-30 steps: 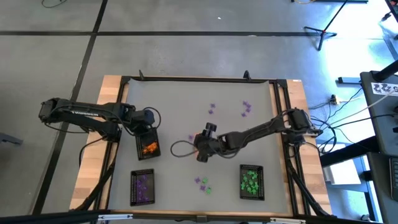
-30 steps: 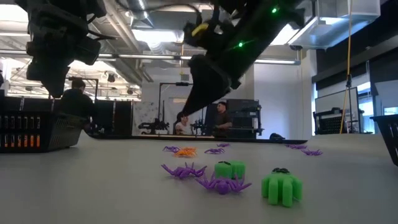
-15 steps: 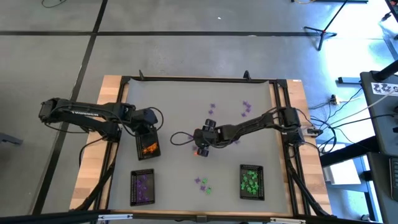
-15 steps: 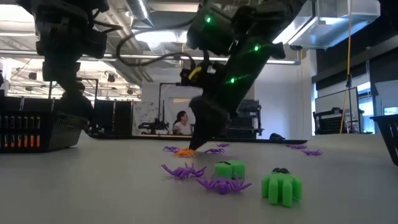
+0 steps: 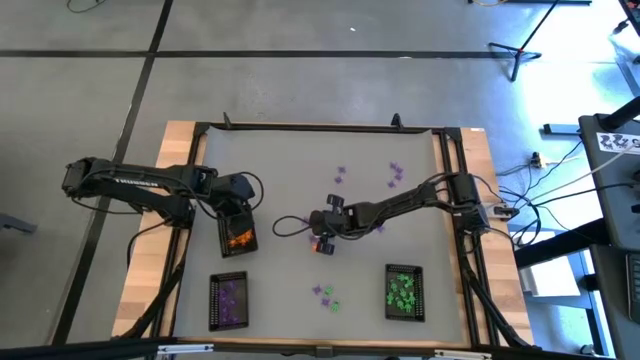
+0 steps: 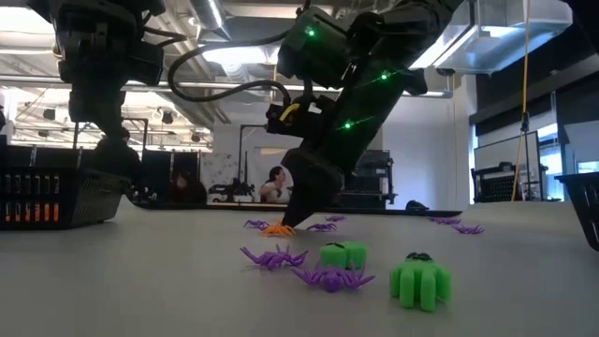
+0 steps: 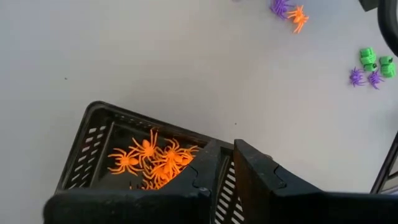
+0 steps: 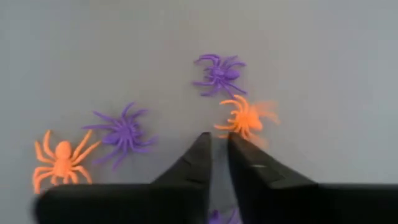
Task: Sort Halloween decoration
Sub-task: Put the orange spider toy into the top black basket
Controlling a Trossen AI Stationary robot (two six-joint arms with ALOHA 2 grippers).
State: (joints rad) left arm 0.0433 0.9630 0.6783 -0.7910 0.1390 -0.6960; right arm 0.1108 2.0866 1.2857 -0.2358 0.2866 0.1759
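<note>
1. High view: we see the table (image 5: 300, 160) with both arms over it. The right arm (image 5: 410, 205) reaches to mid-table. The left arm (image 5: 130, 185) waits over the left side.
2. There are three black mesh trays: the orange tray (image 5: 222, 240) at the left, the purple tray (image 5: 213, 300) in front of it, and the green tray (image 5: 388, 292) at the front right. Each holds trinkets of its own colour.
3. The left gripper (image 7: 231, 144) hovers over the near rim of the orange tray. Its fingers are pressed nearly together, with nothing between them.
4. The right gripper (image 8: 217, 142) is down at the table surface mid-table, its fingers drawn almost together with a thin slit between them. We see no trinket body in that slit.
5. The target orange spider (image 8: 245, 118) lies flat on the table just beyond the right fingertips, offset toward one finger. We can't tell whether a leg is caught. It is roughly round with splayed legs, so we judge it has no long axis worth aligning to.
6. Its neighbours are a purple spider (image 8: 219, 73) just past it, another purple spider (image 8: 122, 130) and a second orange spider (image 8: 61, 155) off to the other side, all apart from the fingers.
7. Key relation: the target sits ahead of the tips, not between them. We judge the pinch is marginal at best, so check before lifting. The right arm is by far the nearer. The orange tray lies well apart to the left, under the left gripper.
8. More loose green and purple pieces (image 5: 327, 295) sit near the front edge, unsorted.
</note>
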